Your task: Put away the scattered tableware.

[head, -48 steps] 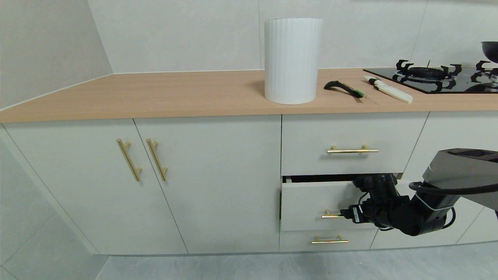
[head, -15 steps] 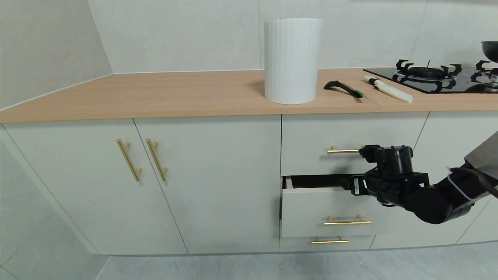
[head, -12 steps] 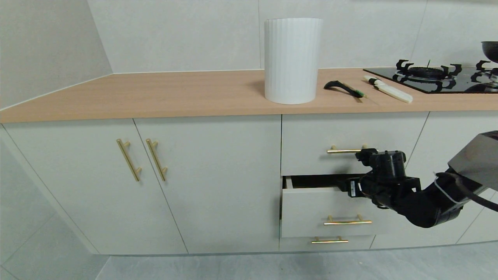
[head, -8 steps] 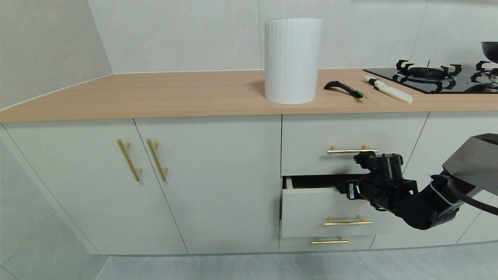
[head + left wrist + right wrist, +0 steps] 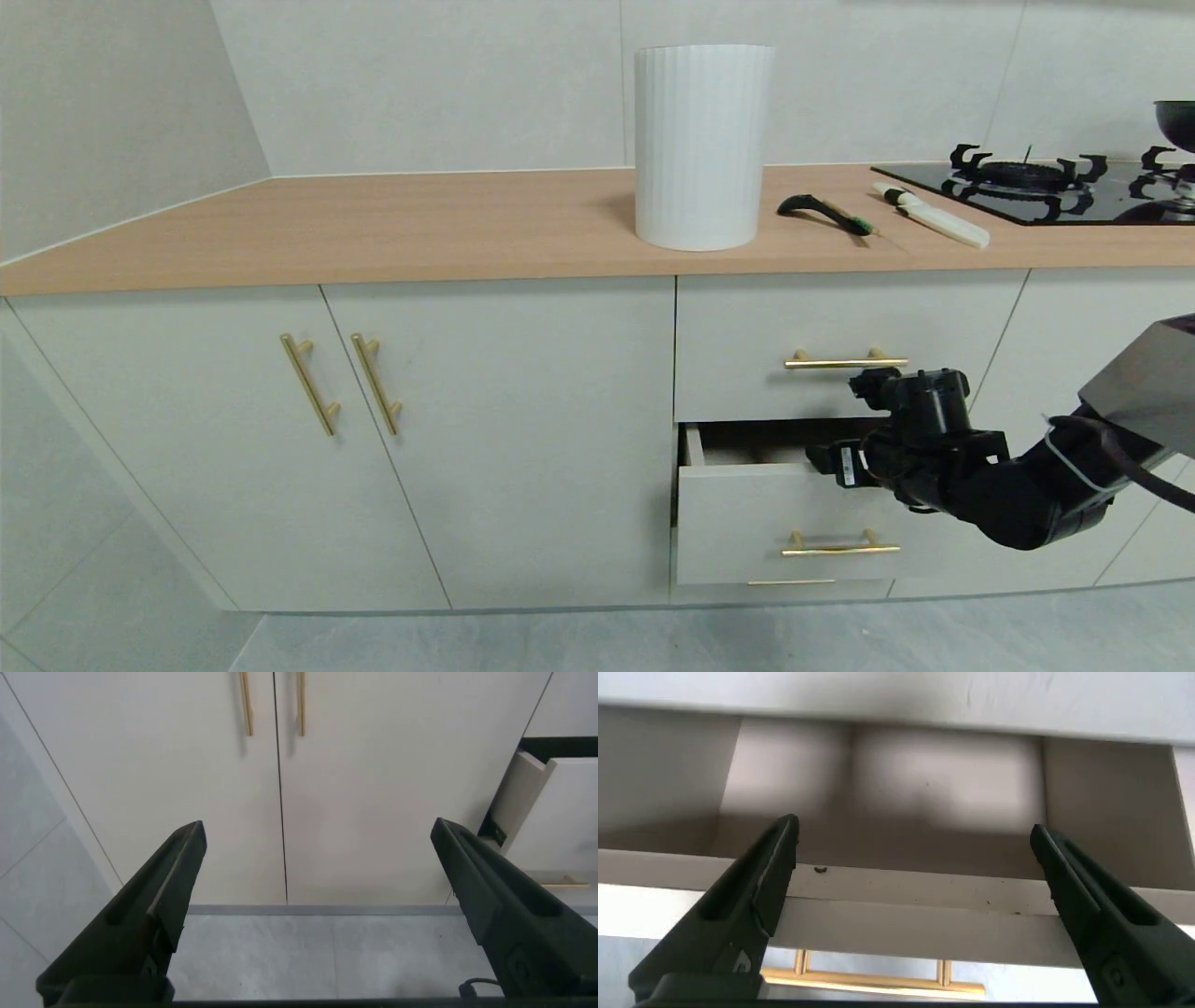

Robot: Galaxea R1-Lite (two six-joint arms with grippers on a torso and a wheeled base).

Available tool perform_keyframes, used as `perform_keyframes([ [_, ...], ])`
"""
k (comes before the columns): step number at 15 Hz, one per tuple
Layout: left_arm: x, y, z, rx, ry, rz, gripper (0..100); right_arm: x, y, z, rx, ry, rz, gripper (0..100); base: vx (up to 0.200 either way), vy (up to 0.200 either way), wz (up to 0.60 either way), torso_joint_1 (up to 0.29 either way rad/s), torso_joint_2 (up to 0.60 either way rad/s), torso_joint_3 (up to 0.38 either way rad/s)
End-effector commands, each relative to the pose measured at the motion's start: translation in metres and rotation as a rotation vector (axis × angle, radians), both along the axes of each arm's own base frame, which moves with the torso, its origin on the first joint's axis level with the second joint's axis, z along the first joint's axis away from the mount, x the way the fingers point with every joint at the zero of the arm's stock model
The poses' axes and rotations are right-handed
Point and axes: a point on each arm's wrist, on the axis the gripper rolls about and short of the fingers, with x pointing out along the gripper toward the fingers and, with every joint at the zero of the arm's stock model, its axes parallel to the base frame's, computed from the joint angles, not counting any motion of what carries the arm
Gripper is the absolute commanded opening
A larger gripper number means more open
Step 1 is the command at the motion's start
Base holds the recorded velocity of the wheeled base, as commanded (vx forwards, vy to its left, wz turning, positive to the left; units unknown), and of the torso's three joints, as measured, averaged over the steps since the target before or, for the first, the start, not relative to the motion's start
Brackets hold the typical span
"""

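Drawer (image 5: 747, 509) slid farther out, open right gripper (image 5: 913, 835) at its rim; left gripper (image 5: 318, 829) open; knife (image 5: 934, 220) lies diagonally.

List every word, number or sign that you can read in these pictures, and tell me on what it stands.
No text here can be read.
White sticker on the arm just behind the right claw: it may carry print, but it is too small to read.
Cabinet fronts, white ribbed cylinder, hob: no print visible.
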Motion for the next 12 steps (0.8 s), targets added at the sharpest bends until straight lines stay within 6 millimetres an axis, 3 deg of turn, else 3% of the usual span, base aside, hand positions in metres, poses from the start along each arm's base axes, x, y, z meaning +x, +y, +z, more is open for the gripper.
perform_keyframes([
  [1,0.000,0.000,0.000,-0.001,0.000,0.000,100,-0.003,0.002,0.008,0.003,-0.009,0.009,100,0.000,0.000,0.00,0.000,0.00,0.000],
  [12,0.000,0.000,0.000,-0.001,0.000,0.000,100,-0.032,0.001,0.034,-0.017,0.151,0.072,100,0.000,0.000,0.00,0.000,0.00,0.000],
])
